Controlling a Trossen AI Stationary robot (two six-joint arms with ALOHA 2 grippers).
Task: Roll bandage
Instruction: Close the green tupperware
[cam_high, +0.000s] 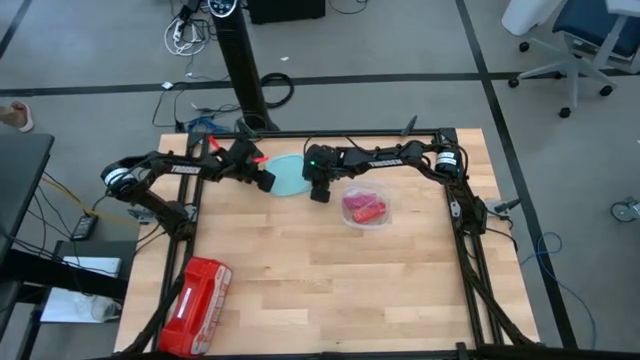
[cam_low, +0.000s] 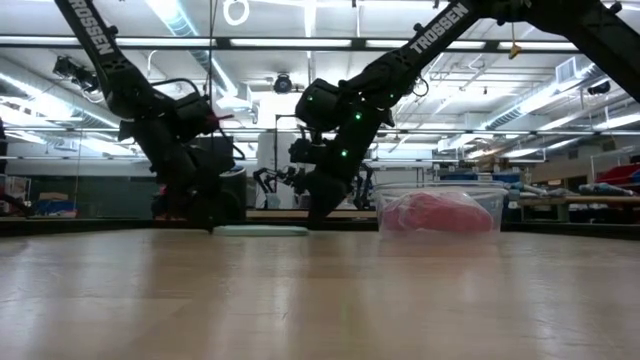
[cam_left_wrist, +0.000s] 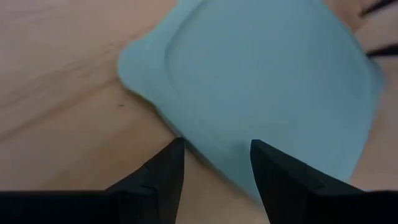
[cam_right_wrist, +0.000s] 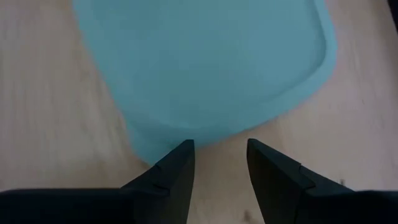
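Note:
The dusky pink-red bandage lies bunched inside a clear plastic tub right of the table's middle. A flat teal lid lies on the wood to its left, between my two grippers. My left gripper is open at the lid's left edge, slanting down, one fingertip over the lid. My right gripper is open just short of the lid's right edge, also slanting down. Neither has anything between its fingers.
A glossy red plastic case lies at the table's near left corner. The black frame rails run along the table's sides and far edge. Bare wood spreads across the near half of the table.

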